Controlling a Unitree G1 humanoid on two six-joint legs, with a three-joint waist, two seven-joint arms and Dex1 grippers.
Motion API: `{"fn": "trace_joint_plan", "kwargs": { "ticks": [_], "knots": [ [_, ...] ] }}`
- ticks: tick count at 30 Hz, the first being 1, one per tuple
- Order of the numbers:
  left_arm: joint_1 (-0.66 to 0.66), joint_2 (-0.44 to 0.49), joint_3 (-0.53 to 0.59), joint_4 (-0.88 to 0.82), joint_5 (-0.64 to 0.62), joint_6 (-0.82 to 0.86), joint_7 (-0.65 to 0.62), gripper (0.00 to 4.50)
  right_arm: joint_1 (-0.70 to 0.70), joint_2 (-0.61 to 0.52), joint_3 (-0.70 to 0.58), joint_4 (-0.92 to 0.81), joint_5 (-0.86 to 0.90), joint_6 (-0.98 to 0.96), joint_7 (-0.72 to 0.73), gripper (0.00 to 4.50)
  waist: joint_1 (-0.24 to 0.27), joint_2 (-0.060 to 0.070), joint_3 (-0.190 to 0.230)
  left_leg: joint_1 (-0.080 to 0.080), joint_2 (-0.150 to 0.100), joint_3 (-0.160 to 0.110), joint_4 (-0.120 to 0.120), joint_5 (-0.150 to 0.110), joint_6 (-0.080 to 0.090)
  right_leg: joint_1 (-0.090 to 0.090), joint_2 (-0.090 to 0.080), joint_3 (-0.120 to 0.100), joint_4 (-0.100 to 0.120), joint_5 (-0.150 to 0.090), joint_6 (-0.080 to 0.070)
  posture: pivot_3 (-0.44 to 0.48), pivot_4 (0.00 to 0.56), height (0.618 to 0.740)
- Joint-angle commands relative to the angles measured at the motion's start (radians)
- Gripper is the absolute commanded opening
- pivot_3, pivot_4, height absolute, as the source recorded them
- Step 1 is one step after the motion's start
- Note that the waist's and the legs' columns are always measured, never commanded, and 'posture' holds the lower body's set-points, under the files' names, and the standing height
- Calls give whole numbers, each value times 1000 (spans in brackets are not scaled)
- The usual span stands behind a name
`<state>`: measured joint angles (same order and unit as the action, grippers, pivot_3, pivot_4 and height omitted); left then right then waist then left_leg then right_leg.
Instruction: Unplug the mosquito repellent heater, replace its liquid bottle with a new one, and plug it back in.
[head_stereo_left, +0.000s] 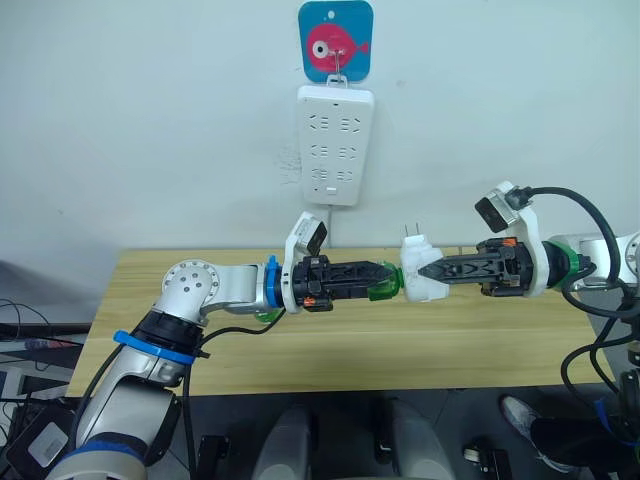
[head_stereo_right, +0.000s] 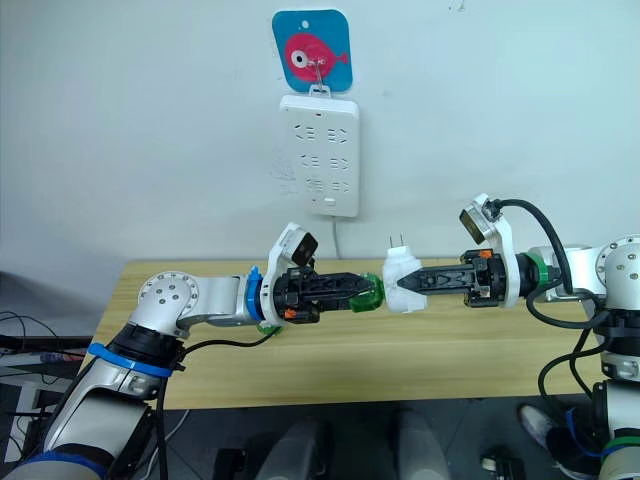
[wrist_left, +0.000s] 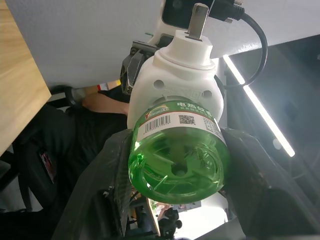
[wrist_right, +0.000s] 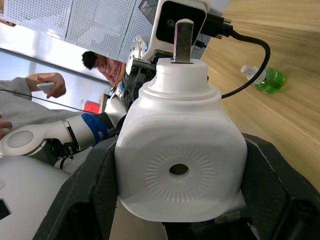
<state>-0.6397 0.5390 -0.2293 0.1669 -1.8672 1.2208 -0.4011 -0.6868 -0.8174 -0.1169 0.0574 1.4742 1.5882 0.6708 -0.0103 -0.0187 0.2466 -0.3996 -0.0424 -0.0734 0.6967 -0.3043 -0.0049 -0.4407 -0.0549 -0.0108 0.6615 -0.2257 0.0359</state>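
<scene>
Above the counter (head_stereo_left: 330, 355), the right hand (head_stereo_left: 432, 271) clamped the mosquito repellent heater (head_stereo_left: 418, 272), prongs up, while the left hand (head_stereo_left: 390, 279) gripped its green bottle (head_stereo_left: 381, 289), apparently seated in it.

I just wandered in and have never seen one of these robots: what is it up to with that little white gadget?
The robot is holding a mosquito repellent heater in mid-air above the wooden table, unplugged, its prongs pointing up. The right gripper is clamped on the white heater, while the left gripper grips the green liquid bottle seated in its base. Another green bottle stands on the table. The power strip hangs on the wall behind.
</scene>
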Motion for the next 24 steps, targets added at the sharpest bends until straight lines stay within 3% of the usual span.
{"fn": "trace_joint_plan", "kwargs": {
  "ticks": [1, 3, 10, 15, 18, 21, 24],
  "knots": [
    [-5, -18, 78, -14, 23, -5, 19, 2262, -3, -16, -9, -35, 27, 26, 19, 2969, 2, 0, 0, 0, 0, 0, 0, 0, 0, 0, 0, 0, 0, 0, 0, 21, 256, 740],
    [5, -39, 101, -31, 75, -22, 7, 2262, -3, -12, -7, -33, 31, 26, 18, 2969, 3, 0, 0, 0, 0, 0, 0, 0, 0, 0, 0, 0, 0, 0, 0, 23, 257, 740],
    [56, -60, 188, -26, 144, -5, 15, 4483, -19, -32, -2, 33, 71, 26, 37, 2969, 3, 0, 0, 0, 0, 1, 0, 0, 0, 0, -1, 1, -1, 0, 0, 26, 256, 740],
    [110, -19, 247, -65, 268, -17, -50, 4483, -11, -52, -9, 66, 72, 26, 40, 2969, 4, 0, 0, 0, 0, 1, -1, 0, 0, 0, -1, 1, -1, 0, 0, 22, 249, 740],
    [154, 55, 208, -234, 538, -180, -251, 4483, -8, -52, -27, 92, 50, 26, 32, 2969, 7, 0, 0, -1, 0, 2, 0, 0, 0, 0, -1, 1, -3, 0, 0, 25, 245, 740],
    [196, 117, 34, -402, 1081, -743, -500, 4483, -21, -47, -45, 145, 24, 24, 19, 2969, 11, 2, -1, -1, 0, 3, -3, 0, -1, 0, -1, 1, -5, 0, -1, 40, 240, 740],
    [207, 115, -77, -315, 1479, -1239, -578, 4483, -39, -35, -51, 173, 2, 26, 16, 2969, 22, 3, -2, -1, 1, 5, -5, 0, -1, 3, -1, 1, -15, 1, -2, 49, 234, 740]
  ]
}}
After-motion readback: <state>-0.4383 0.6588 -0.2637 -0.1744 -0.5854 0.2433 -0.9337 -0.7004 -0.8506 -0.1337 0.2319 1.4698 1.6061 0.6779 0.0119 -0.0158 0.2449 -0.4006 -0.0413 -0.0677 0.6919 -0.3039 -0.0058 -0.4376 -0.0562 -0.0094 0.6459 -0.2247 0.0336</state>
